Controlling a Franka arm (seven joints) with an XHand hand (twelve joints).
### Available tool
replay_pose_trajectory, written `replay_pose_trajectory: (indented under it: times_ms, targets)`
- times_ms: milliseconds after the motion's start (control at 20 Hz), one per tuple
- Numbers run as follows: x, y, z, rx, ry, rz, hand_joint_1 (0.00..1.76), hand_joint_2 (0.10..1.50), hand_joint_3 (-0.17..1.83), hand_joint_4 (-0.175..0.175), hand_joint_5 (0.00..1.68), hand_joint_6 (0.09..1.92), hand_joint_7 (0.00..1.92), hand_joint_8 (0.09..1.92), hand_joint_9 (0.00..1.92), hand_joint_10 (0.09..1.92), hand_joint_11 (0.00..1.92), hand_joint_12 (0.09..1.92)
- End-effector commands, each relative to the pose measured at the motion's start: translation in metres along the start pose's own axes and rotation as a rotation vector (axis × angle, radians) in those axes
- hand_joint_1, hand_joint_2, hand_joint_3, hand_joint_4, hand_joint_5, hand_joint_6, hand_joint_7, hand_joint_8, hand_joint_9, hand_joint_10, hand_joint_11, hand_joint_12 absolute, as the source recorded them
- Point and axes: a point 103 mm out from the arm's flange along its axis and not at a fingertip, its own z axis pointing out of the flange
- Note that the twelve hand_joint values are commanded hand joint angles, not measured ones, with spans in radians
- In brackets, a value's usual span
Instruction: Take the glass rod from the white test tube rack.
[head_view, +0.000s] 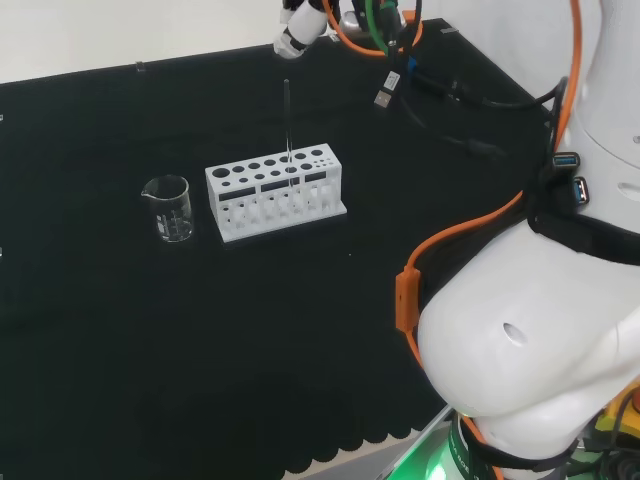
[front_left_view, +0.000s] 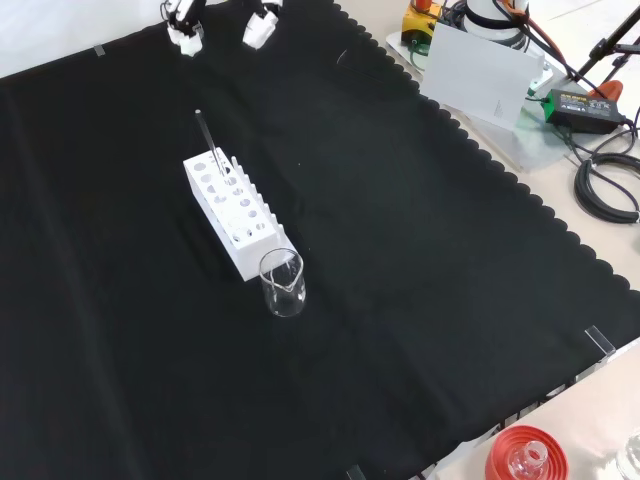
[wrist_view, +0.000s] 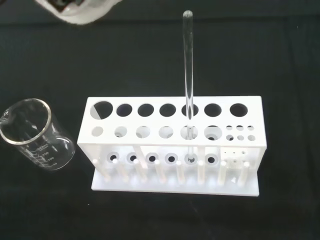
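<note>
In your head view, start at the left: the empty glass beaker stands on the black cloth, well below and to the left of the hand. Just to its right, apart from it, is the white test tube rack, and the glass rod stands upright in one of the rack's front-row holes towards its right end. The rod's top reaches up toward the hand but does not touch it; a clear gap of cloth separates them. The hand sits at the top edge, almost straight above the rod, and you see just a white fingertip or two there, so you cannot tell whether its fingers are spread or curled.

In your front view, the hand's two white fingertips hang at the top left, set apart from each other with nothing between them. Below them and slightly right, the rod leans out of the far end of the rack, and the beaker stands against the rack's near end.

In your wrist view, the beaker is beside the rack, the rod rises from a hole in the second row, and a blurred white part of the hand shows well clear of it.
</note>
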Motion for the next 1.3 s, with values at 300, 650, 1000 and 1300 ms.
replay_pose_trajectory:
  times_ms: [300,650,1000,1300]
  targets:
    - [-0.001,0.044,0.01,0.056,0.044,-0.008,0.79,0.63,0.69,-0.049,0.28,0.6,0.39,0.89,0.65,0.84,0.58,1.32]
    - [-0.011,0.06,0.026,0.087,0.059,0.004,0.79,0.63,0.69,-0.049,0.28,0.6,0.39,0.89,0.65,0.84,0.58,1.32]
    - [-0.022,0.066,0.043,0.118,0.081,0.005,0.79,0.63,0.69,-0.049,0.28,0.6,0.4,0.89,0.65,0.84,0.59,1.32]
    - [-0.037,0.063,0.057,0.132,0.104,-0.015,0.79,0.63,0.69,-0.049,0.28,0.6,0.4,0.9,0.65,0.84,0.59,1.32]
